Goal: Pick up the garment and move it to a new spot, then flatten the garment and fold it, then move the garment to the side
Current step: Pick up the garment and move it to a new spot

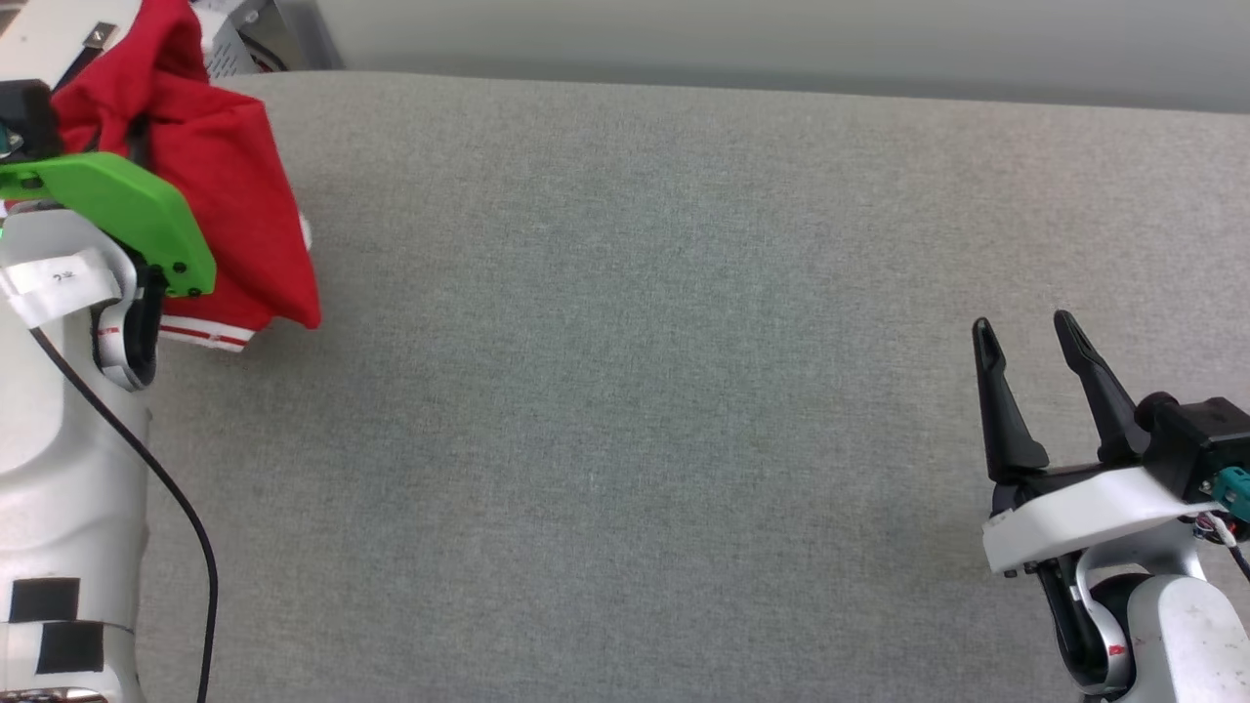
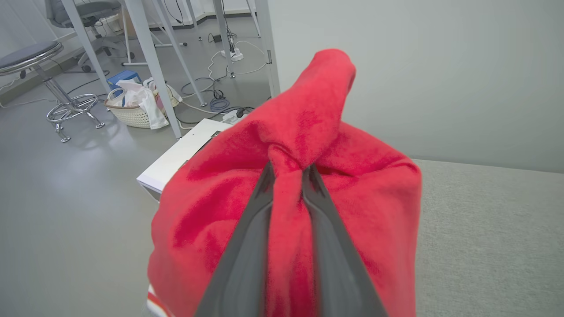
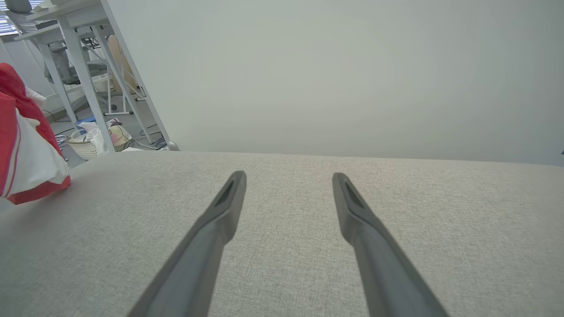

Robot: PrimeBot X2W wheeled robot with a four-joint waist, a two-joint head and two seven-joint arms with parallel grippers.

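Left gripper point(image 2: 288, 171), jaws nearly closed, pinches a fold of the garment point(image 2: 370, 211), which hangs bunched at the far-left edge of the table point(image 1: 625, 391), likely for carrying. Right gripper point(image 1: 1022, 324) gapes wide, empty, in reserve.

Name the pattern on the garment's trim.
Red-and-white stripes; the trim shows best in the head view.

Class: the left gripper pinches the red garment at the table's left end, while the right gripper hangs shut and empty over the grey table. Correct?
No. The right gripper is open, its jaws wide apart, as the right wrist view shows. The left gripper does pinch the garment.
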